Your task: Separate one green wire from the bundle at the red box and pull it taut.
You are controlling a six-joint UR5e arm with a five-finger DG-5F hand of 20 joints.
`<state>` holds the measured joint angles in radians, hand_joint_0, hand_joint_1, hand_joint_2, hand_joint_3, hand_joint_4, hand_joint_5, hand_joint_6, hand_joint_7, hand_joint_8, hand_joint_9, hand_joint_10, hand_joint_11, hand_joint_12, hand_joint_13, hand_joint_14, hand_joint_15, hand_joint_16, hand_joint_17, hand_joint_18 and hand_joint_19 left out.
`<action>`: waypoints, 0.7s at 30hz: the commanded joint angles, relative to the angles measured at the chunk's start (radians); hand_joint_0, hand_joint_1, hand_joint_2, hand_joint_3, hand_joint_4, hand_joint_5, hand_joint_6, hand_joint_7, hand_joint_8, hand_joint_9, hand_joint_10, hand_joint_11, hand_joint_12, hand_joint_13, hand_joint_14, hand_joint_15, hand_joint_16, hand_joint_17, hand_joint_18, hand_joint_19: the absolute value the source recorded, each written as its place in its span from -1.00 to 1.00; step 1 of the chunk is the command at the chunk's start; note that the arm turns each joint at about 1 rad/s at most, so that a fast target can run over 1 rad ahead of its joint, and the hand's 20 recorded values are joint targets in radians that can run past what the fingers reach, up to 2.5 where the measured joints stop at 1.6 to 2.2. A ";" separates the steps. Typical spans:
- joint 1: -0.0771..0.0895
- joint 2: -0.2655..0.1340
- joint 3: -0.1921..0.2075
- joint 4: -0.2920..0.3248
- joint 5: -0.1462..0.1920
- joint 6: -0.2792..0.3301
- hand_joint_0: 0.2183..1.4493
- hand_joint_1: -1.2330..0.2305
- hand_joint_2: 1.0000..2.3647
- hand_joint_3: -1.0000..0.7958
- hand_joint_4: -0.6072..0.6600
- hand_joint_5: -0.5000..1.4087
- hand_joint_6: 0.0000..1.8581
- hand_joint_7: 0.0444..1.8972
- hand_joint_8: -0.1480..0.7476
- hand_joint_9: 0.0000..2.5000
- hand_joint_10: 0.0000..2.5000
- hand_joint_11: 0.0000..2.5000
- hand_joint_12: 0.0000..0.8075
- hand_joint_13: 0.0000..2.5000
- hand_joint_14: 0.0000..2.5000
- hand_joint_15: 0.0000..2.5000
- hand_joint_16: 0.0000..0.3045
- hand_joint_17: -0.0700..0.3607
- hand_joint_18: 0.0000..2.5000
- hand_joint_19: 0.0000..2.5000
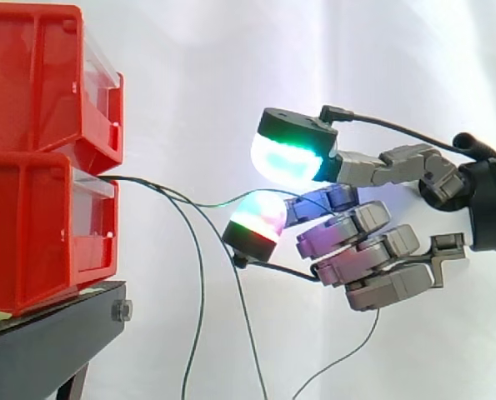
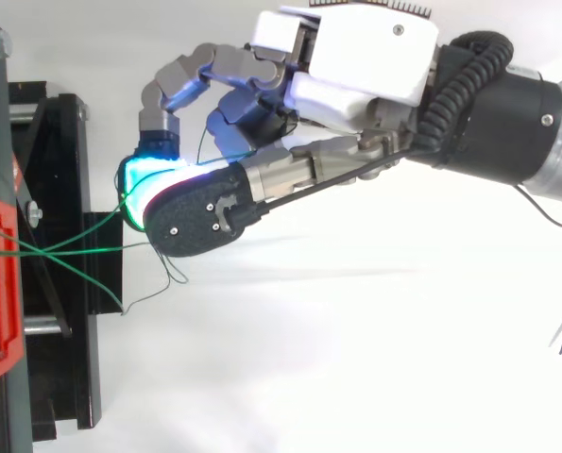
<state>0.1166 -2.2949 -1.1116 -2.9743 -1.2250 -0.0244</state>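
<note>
Robot hand [image 1: 366, 250] in from 3 o'clock in side view, fingers curled and holding one green wire [image 1: 222, 203]. Wire passes between the green-glowing thumb pad [image 1: 288, 157] at 12 o'clock and a red-green finger pad [image 1: 256, 221] at 6 o'clock, then goes behind the curled fingers. Wire is thin and dark green. It leaves the red bins [image 1: 39, 225] at 9 o'clock of the robot hand, at the top of the lower bin, sags slightly midway and rises to the pads, so it is not straight. Other wires [image 1: 202, 283] leave the same spot and droop toward 6 o'clock, cut off by the bottom edge. A wire end [image 1: 341, 357] hangs from under the robot hand, also cut off at 6 o'clock.

Top view: wires fan from the bin at 9 o'clock toward the robot hand [image 2: 356, 66], crossing just off the bin. Thumb covers the contact spot, so the exact pinch point is hidden. Can't tell which fanned wire is the held one. Bins sit on black stand [image 1: 47, 342], white curtain [image 1: 231, 67] behind.
</note>
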 commanded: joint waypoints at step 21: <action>-0.012 -0.037 -0.022 0.023 0.005 0.012 -0.40 0.06 -0.99 -0.39 0.20 -0.66 -0.02 0.00 0.01 -0.33 1.00 0.06 -0.14 -0.15 1.00 -0.08 -0.74 -0.26 0.26 0.44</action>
<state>0.1054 -2.3142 -1.1342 -2.9544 -1.2176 -0.0178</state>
